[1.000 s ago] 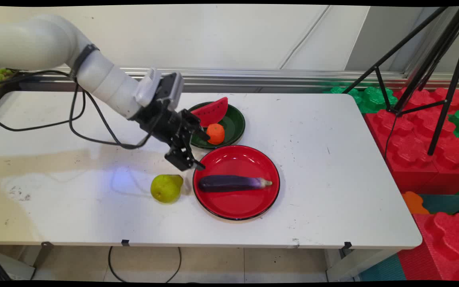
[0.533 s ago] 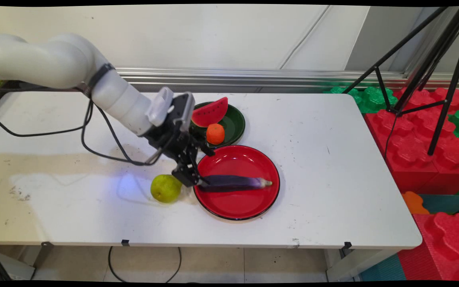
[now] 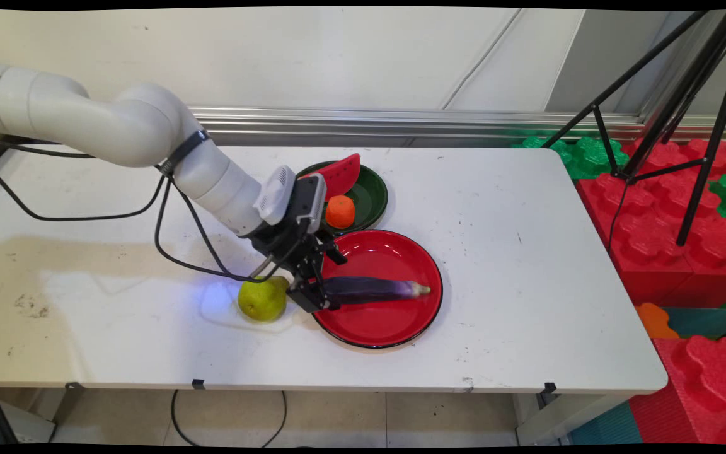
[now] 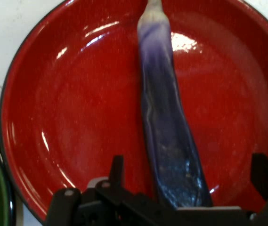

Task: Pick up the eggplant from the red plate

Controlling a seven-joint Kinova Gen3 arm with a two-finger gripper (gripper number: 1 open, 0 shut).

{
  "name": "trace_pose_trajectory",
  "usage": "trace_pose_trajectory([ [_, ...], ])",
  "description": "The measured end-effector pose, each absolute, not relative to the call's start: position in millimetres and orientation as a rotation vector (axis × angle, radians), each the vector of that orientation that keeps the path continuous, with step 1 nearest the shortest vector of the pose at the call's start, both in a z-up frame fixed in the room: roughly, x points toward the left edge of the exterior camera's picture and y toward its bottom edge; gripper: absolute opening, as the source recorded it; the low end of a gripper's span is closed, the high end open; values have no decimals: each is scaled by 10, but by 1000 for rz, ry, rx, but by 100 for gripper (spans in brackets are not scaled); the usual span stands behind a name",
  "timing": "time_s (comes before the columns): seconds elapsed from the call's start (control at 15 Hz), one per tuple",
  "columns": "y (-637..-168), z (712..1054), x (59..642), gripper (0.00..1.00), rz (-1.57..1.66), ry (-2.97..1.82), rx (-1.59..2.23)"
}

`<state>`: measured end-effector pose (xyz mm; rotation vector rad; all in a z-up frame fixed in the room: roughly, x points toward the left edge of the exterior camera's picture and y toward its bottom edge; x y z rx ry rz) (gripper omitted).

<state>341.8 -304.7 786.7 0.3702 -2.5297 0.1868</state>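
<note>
The pincer [image 4: 185, 188] stood wide around the thick end of the eggplant [image 4: 164, 117] on the red plate [image 4: 68, 117].

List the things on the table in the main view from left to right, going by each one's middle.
Pear → gripper → orange → eggplant, which lies on the red plate. The watermelon slice and green plate are left out, since the arm partly hides them.
</note>
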Motion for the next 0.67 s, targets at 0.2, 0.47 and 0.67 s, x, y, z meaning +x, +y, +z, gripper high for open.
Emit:
trace_pose_trajectory([
  [0.2, -3063, 7789, 3372, 100, 185, -2538, 378],
  [0.47, -3084, 7707, 3318, 100, 183, -2543, 388],
  [0.67, -3100, 7687, 3297, 0, 187, -2540, 392],
])
